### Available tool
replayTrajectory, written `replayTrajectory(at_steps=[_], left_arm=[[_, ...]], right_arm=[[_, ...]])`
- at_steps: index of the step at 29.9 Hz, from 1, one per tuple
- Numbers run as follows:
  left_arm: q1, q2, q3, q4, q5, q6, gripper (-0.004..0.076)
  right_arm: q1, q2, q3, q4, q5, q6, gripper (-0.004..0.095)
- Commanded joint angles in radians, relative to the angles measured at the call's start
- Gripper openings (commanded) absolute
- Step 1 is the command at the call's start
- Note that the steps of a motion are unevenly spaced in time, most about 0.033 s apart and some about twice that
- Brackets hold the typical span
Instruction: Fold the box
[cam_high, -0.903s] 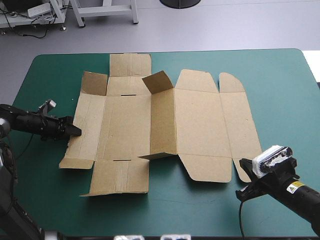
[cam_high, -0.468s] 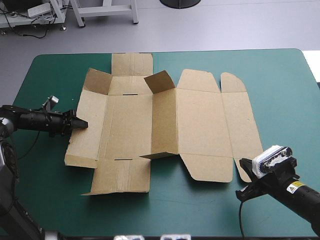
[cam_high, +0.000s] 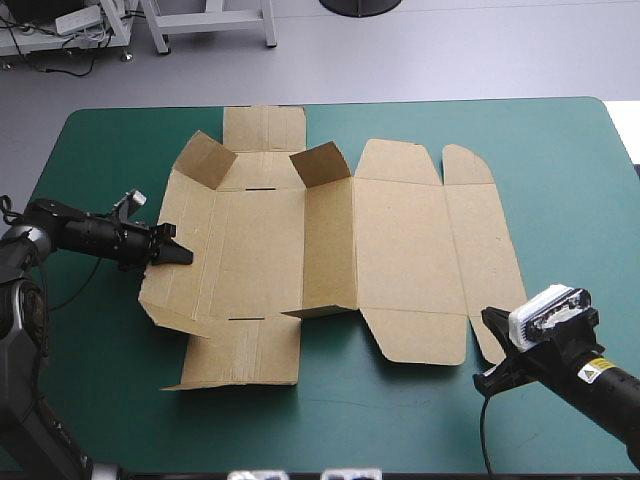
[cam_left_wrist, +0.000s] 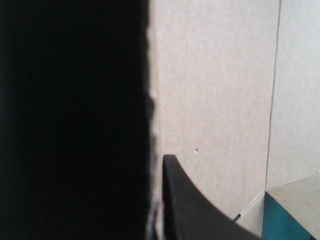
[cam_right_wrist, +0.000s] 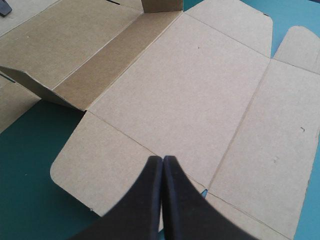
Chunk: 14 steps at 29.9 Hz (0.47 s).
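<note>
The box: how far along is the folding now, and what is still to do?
The box is at an early stage. Done: two small flaps at the far side stand up. In hand: the left gripper, shut on the left panel, seems to tilt it off the teal-green cover. Left: the other panels lie flat and no wall is tucked. The right gripper is shut and empty over the near edge.
</note>
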Motion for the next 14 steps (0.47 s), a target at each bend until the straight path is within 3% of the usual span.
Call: replayTrajectory(at_steps=[1,5,11,14], left_arm=[[-0.004,-0.057,-0.083,-0.108,0.083,0.057,0.0],[-0.028,-0.104,-0.206,-0.128,0.083,0.108,0.0],[-0.103,-0.169,-0.469,0.147,0.078,0.081,0.0001],[-0.142,-0.183,-0.568,0.159,0.078,0.065,0.0001]], right_arm=[[0.003,0.009,-0.04,0.043,-0.033,-0.006,-0.0019],[0.003,0.009,-0.04,0.051,-0.027,0.019,-0.002],[0.003,0.009,-0.042,0.091,-0.042,0.019,-0.002],[0.003,0.009,-0.042,0.112,-0.067,0.019,-0.002]])
